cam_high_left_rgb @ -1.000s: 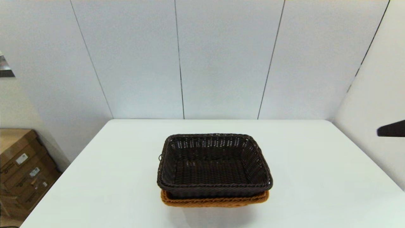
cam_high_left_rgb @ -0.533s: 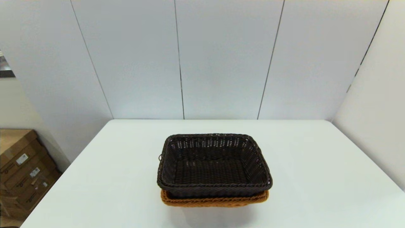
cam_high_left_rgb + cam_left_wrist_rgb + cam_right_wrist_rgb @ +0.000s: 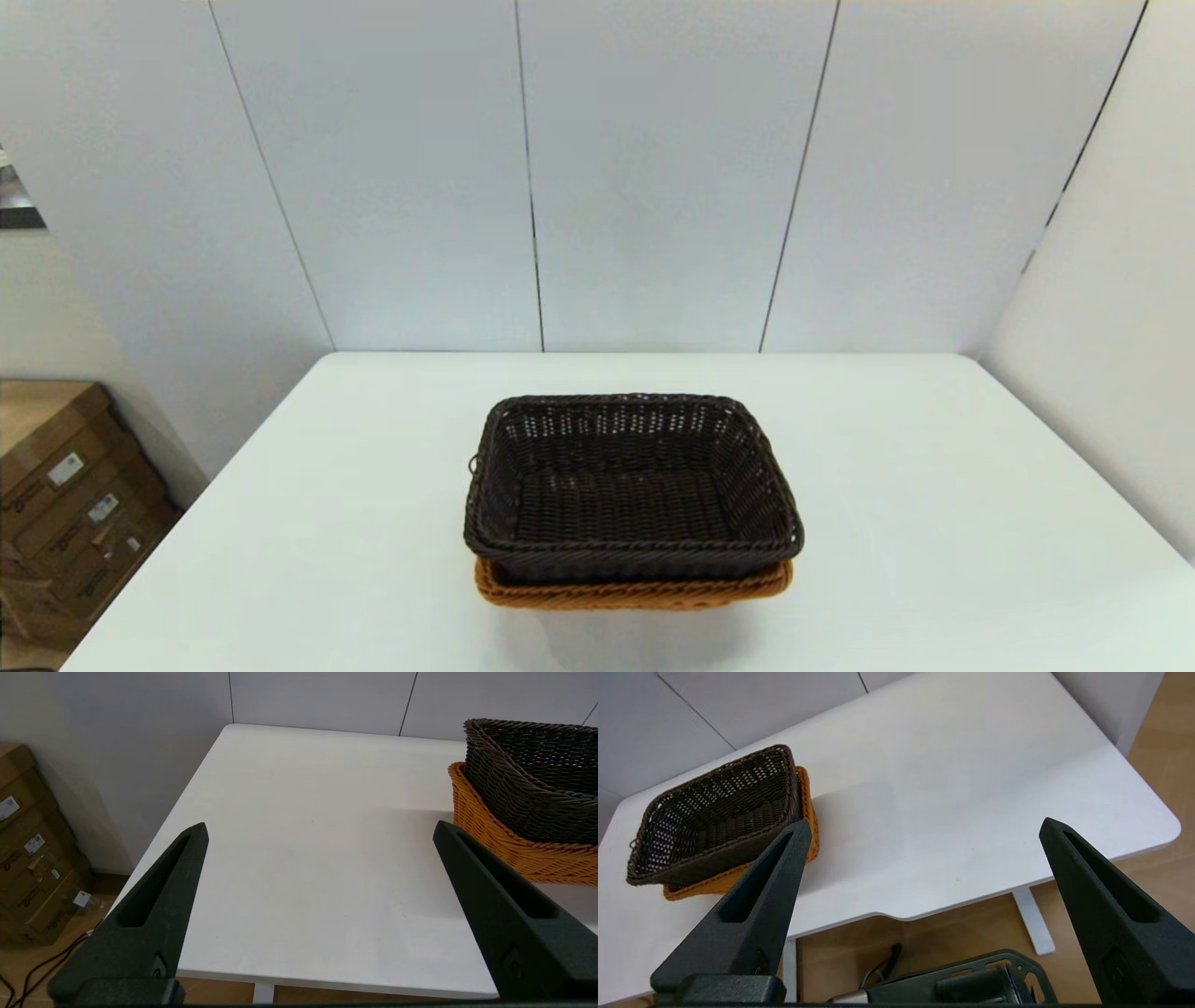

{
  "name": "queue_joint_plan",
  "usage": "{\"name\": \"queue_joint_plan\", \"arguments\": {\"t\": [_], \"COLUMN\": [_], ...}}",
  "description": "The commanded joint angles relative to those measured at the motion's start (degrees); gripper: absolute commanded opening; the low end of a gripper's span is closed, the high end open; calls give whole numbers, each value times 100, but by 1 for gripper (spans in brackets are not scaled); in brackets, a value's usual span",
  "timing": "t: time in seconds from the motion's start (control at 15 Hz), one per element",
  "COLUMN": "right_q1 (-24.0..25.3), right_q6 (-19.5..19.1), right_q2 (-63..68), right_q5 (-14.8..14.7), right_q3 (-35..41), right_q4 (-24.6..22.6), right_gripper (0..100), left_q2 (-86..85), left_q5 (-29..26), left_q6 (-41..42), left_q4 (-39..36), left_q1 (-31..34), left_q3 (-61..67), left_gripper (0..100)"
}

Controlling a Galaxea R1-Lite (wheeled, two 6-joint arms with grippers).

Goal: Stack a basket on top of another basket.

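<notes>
Wrist views show left claw (image 3: 320,830) and right claw (image 3: 924,826) spread wide, back from the stacked baskets.

The head view looks forward and down from above the near table edge, facing the panelled wall; the left wrist view looks across the white table (image 3: 303,858) from its left front corner, low and close; the right wrist view looks down from off the right front corner, higher and farther back; all three share the dark brown basket (image 3: 630,485) nested in the orange-tan basket (image 3: 635,593).
</notes>
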Motion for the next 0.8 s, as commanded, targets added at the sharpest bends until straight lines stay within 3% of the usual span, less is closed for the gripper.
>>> {"name": "queue_joint_plan", "arguments": {"t": [0.07, 0.2, 0.47, 0.8], "right_q1": [-42, 81, 90, 90], "right_q6": [-182, -393, -1236, -2010], "right_q2": [-809, -1117, -1917, -2040], "right_q5": [18, 26, 44, 9], "right_q3": [574, 908, 1910, 3695], "right_q4": [1, -316, -878, -3040], "right_gripper": [100, 100, 100, 100], "left_q2": [-1, -1, -1, -1], "left_q5": [2, 2, 2, 2], "left_q6": [-2, -2, -2, -2], "left_q4": [3, 3, 3, 3], "left_q1": [2, 2, 2, 2], "left_q3": [0, 0, 0, 0], "left_gripper": [100, 100, 100, 100]}}
